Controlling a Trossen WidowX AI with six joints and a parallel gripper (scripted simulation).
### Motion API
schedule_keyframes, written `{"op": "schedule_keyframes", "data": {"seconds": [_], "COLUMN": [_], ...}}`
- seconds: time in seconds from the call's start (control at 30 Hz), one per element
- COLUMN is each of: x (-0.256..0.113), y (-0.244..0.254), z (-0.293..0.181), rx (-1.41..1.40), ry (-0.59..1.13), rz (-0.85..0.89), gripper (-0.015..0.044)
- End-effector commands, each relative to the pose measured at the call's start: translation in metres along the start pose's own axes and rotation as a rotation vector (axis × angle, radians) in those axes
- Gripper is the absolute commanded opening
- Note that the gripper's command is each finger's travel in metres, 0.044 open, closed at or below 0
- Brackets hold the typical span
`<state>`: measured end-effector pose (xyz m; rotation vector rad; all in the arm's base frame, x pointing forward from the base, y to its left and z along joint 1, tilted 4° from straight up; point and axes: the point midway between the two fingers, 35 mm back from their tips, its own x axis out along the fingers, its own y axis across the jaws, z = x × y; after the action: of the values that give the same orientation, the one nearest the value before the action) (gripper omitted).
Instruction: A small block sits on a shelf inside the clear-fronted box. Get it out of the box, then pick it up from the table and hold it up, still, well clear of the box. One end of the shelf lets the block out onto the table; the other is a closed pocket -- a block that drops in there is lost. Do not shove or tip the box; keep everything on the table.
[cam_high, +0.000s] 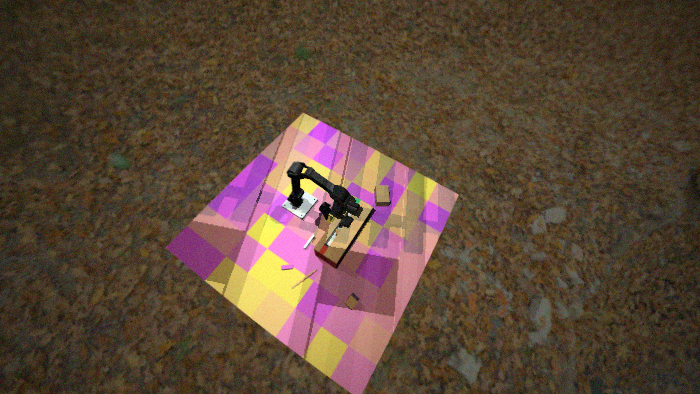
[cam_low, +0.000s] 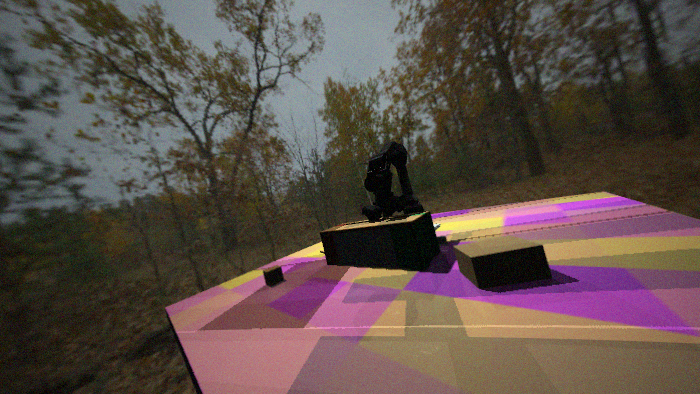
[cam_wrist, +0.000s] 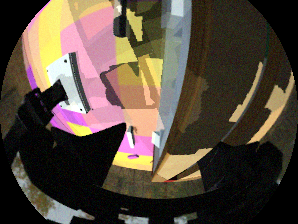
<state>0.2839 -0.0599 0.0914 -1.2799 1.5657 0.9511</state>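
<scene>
The box (cam_high: 356, 235) (cam_low: 365, 248) stands upright, tan on top, with a red patch (cam_high: 324, 251) at one end and a small green patch (cam_high: 357, 201) at the other. In the wrist view its clear front (cam_wrist: 172, 90) shows as a bluish strip beside the dark top. My gripper (cam_high: 335, 215) (cam_wrist: 158, 128) is open and empty. It is over the box's front edge, one finger on the table side and one over the top. I cannot make out the small block or the shelf; the arm, glare and shadow cover the front.
A larger tan block (cam_high: 382, 194) (cam_low: 505, 262) stands beyond the green end. A small brown block (cam_high: 352, 301) (cam_low: 273, 276) lies beyond the red end. A white bar (cam_high: 309, 242) (cam_wrist: 131, 136), a purple piece (cam_high: 286, 267) (cam_wrist: 133, 156) and a thin tan stick (cam_high: 304, 279) lie on the front side.
</scene>
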Motion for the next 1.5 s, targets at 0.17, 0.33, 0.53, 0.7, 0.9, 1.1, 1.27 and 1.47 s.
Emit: {"op": "schedule_keyframes", "data": {"seconds": [0.17, 0.33, 0.53, 0.7, 0.9, 1.1, 1.27, 1.47], "x": [0.002, 0.004, 0.006, 0.008, 0.011, 0.015, 0.019, 0.022], "y": [0.0, 0.0, 0.0, 0.0, 0.0, 0.0, 0.0, 0.0], "z": [-0.008, -0.013, -0.018, -0.023, -0.034, -0.046, -0.056, -0.066], "rx": [0.003, 0.003, 0.003, 0.003, 0.003, 0.003, 0.003, 0.003], "ry": [0.001, 0.001, 0.002, 0.002, 0.003, 0.004, 0.005, 0.007], "rz": [-0.001, -0.001, -0.001, -0.001, -0.001, -0.001, -0.001, -0.001], "gripper": [0.04, 0.04, 0.04, 0.04, 0.04, 0.04, 0.04, 0.04]}}
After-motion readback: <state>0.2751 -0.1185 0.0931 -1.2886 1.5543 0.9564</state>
